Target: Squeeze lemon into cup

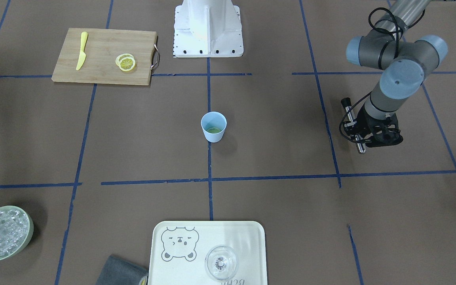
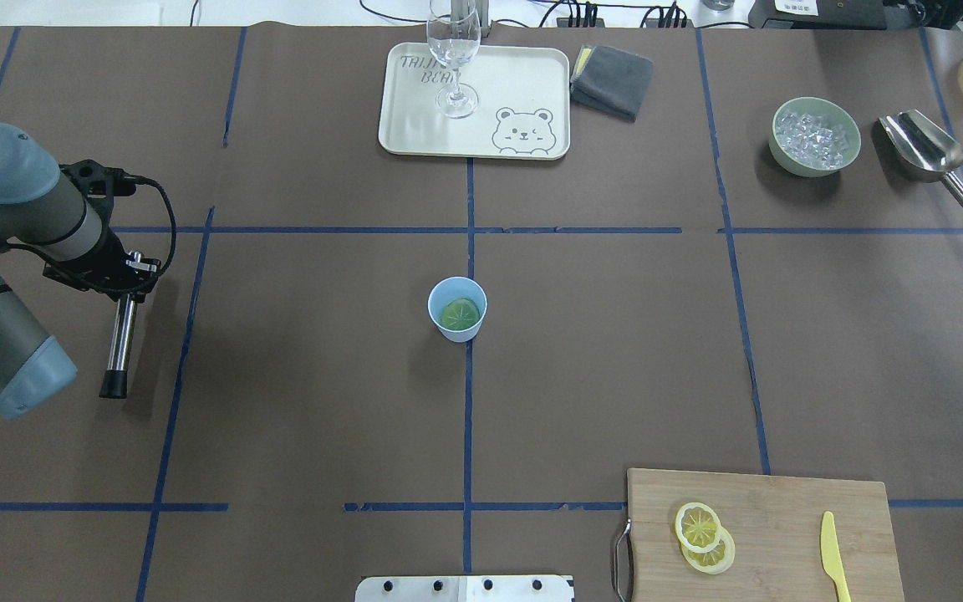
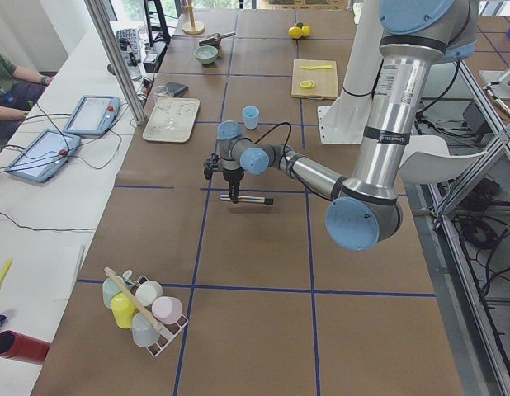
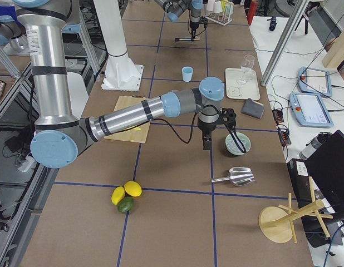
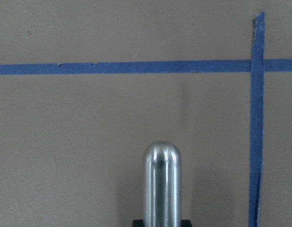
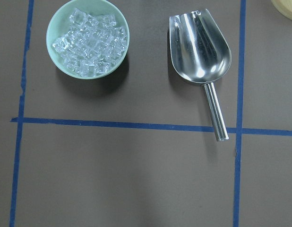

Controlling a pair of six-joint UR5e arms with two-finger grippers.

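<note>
A: Status re: the squeeze?

B: Partway at best, imo. The cup [image 2: 458, 335] stood upright at ctr frame in the overhead view, w/ one lemon slice [image 2: 459, 314] lying flat on its bottom. It looked greenish against the blue inside. So a slice was in. No juice could be made out, so I couldn't tell whether it had been pressed.

A: Other slices?

B: Two spare slices [image 2: 705, 538] overlapped on the cutting board [image 2: 782, 518] at lower right. The yellow knife [image 2: 834, 556] lay on the same board, apart from them.

A: Grippers?

B: The left gripper [image 2: 132, 269] was at the far left edge of the overhead view, well apart from the cup. It was pinching a steel rod [image 2: 122, 334] w/ a black tip, prob. a muddler. The wrist cam showed the rod's rounded end over bare table paper [image 5: 89, 118], nothing under it. The right gripper [image 4: 207, 140] showed only in a side view, hanging just beside the ice bowl [image 6: 49, 38] and near the scoop [image 6: 199, 47]. Spread or pressed together, I couldn't tell.

A: So what was left?

B: Judging by the layout: bring the rod over the cup and press the slice, if that wasn't done yet. Neither arm was near the cup, so the pressing either hadn't begun or was over. The pics didn't settle which.
</note>
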